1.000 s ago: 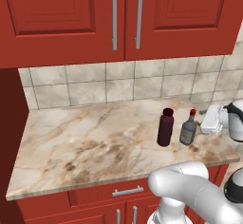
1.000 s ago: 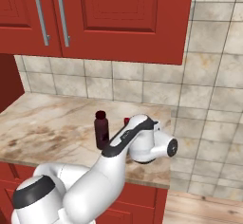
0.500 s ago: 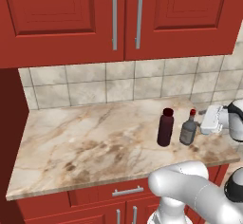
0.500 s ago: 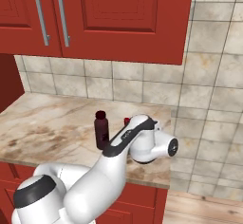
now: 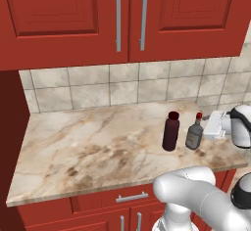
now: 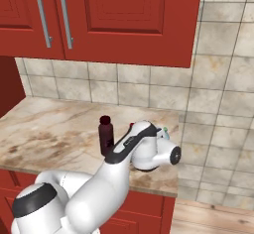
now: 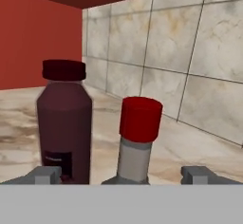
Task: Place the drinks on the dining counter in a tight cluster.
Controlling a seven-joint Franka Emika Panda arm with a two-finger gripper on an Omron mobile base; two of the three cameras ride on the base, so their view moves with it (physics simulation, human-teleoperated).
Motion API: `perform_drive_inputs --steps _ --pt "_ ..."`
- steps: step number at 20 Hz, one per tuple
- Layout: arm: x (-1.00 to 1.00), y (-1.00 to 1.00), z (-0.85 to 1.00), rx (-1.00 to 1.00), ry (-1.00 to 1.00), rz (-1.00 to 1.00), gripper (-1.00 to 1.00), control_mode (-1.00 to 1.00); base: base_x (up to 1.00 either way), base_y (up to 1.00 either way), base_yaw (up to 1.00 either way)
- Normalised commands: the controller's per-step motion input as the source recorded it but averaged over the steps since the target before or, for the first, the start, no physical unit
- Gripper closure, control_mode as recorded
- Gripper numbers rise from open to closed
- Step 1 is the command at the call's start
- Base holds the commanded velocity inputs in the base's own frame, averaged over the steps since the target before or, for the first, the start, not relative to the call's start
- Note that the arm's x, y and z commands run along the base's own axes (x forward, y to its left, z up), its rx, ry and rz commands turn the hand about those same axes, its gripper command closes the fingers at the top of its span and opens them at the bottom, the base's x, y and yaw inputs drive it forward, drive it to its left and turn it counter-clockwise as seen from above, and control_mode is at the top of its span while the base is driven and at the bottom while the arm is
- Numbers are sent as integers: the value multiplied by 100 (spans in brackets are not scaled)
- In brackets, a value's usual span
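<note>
Two drinks stand on the marbled counter by the tiled wall: a wider dark maroon bottle and, just right of it, a small grey glass bottle with a red cap. My gripper comes in level from the right, open. In the hand view the red-capped bottle sits centred just ahead of the fingertips, untouched. My own arm hides most of that bottle in the right base view. The dining counter is out of view.
Red wall cabinets hang low over the counter. A tiled backsplash runs behind the bottles and on past the counter's right end. Red drawers sit under the front edge.
The hand has crept slightly left toward the red-capped bottle. The bottles have not moved and the jaws stay wide.
</note>
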Motion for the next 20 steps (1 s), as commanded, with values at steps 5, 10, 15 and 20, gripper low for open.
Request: perform_drive_inputs --steps 5,10,15,20 --pt "23 -11 -3 0 0 -11 -100 -100 0 0 0" --pt "9 -3 0 0 0 -6 -100 -100 0 0 0" --pt "0 11 -2 0 1 0 -100 -100 0 0 0" --pt "1 6 0 0 1 0 -100 -100 0 0 0"
